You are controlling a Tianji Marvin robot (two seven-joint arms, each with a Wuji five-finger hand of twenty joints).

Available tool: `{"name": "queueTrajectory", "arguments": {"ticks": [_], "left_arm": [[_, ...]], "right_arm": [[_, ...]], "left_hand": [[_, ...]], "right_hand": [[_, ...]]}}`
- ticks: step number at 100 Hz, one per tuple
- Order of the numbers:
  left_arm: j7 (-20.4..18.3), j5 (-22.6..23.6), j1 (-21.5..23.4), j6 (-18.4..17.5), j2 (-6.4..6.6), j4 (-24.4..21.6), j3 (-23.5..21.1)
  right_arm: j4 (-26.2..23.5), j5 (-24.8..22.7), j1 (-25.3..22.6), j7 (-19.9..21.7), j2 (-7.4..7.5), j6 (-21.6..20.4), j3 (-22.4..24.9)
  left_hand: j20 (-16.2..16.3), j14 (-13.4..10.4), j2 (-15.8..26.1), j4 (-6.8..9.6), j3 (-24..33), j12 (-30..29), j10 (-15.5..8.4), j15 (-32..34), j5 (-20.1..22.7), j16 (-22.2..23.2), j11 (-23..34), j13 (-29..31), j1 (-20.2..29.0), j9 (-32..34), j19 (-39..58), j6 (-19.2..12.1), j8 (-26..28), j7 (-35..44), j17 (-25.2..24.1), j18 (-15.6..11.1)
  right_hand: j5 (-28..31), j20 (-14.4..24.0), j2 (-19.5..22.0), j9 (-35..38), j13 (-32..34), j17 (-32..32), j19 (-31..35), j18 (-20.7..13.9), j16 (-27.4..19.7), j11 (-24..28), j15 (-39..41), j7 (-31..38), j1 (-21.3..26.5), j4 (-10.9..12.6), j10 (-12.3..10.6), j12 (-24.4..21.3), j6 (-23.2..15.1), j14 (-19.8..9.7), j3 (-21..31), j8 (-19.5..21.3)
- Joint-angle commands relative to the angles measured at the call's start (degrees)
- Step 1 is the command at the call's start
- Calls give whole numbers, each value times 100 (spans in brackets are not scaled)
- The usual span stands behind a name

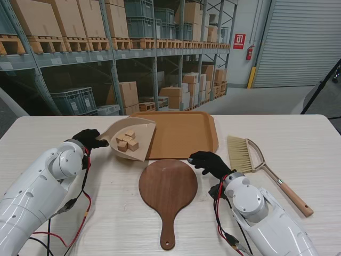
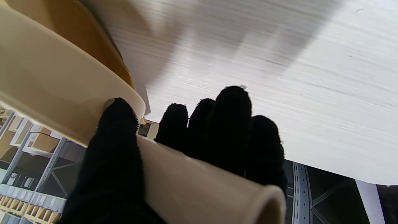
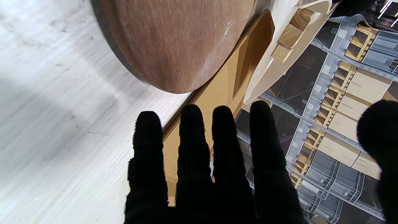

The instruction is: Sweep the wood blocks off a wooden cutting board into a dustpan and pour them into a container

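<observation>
Left hand in a black glove, closed around the tubular handle of a cream plastic dustpan; in the left wrist view the thumb pressed against the pan's outer wall, the other fingers wrapped behind the handle. Dustpan lifted and tilted, its open mouth over the left edge of a shallow orange-brown plastic tray at the middle of the pale wood-grain bench. Small light wood blocks heaped inside the pan, none on the tray. Round dark-brown wooden cutting board with a short handle flat on the bench, nearer to me than the tray and just beside its near rim, bare on top, handle pointing toward me. Right hand, also black-gloved, holding nothing, fingers straight and slightly spread with the thumb well apart, hovering at the board's right edge near the tray's near right corner. Hand brush with pale bristles and a wooden handle lying on the bench to the right of the right hand, bristles toward the tray, handle running away to the right and nearer to me. Warehouse shelving with cardboard boxes beyond the far bench edge.
</observation>
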Motion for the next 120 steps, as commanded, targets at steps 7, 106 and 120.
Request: {"name": "queueTrajectory", "arguments": {"ticks": [7,106,120], "left_arm": [[0,90,-148,47,-11,49,91],[175,600,-822,214,1,407,724],[151,692,-756,240,22,321,648]], "right_arm": [[-14,41,-40,75,-30,44,-40],[21,135,-3,51,-61,126,-95],[24,145,-3,40,-65,129,-93]], "left_hand": [[-168,-1360,587,159,618,-130,-2147,-308,481,-91,7907,452,562,227,165,99,-218,285,294,-308],[-324,-1358,357,270,954,-269,-1965,-242,139,-53,8108,336,708,-7,102,398,-526,559,333,-160],[-324,-1379,367,268,952,-272,-1972,-217,136,-57,8134,339,707,-6,108,398,-524,570,333,-172]], "right_hand": [[42,137,82,119,-63,-40,-55,109,95,122,106,-49,-25,53,41,87,-126,-10,31,60],[83,154,76,190,-1,-14,-38,122,115,141,149,-40,9,53,53,105,-110,10,57,63],[81,155,78,199,-6,-14,-34,120,116,145,151,-42,3,53,60,107,-114,11,61,62]]}}
